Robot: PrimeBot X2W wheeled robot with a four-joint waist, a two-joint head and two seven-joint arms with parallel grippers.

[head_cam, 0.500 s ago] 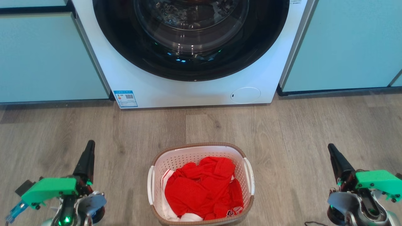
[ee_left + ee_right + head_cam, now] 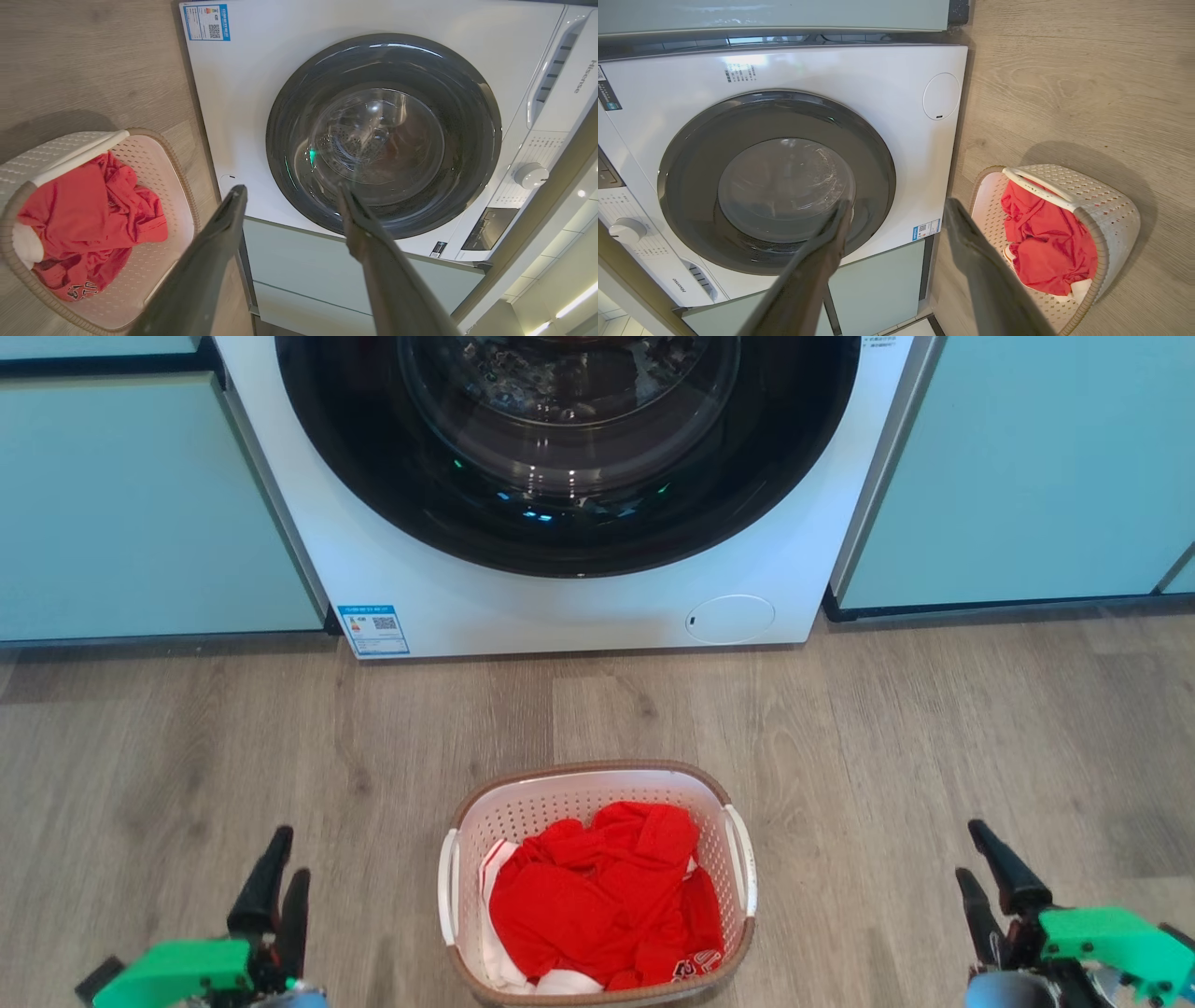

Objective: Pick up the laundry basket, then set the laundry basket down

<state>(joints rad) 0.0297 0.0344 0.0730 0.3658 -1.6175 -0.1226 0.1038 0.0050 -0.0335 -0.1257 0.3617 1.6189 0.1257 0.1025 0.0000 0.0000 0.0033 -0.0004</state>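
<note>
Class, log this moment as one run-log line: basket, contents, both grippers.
laundry basket: on floor, untouched | contents: red clothing | left gripper: open, left of basket | right gripper: open, right of basket

My left claw point(image 2: 290, 196) is empty, its two fingers spread apart. Beyond my fingertips stands a white washing machine point(image 2: 261, 93) with its dark round door point(image 2: 383, 135). Right of my claw, the laundry basket point(image 2: 175, 219) holds red clothing point(image 2: 88, 210) on the wood floor point(image 2: 93, 60).

The washing machine point(image 2: 243, 93) front reads "Hisense".
</note>
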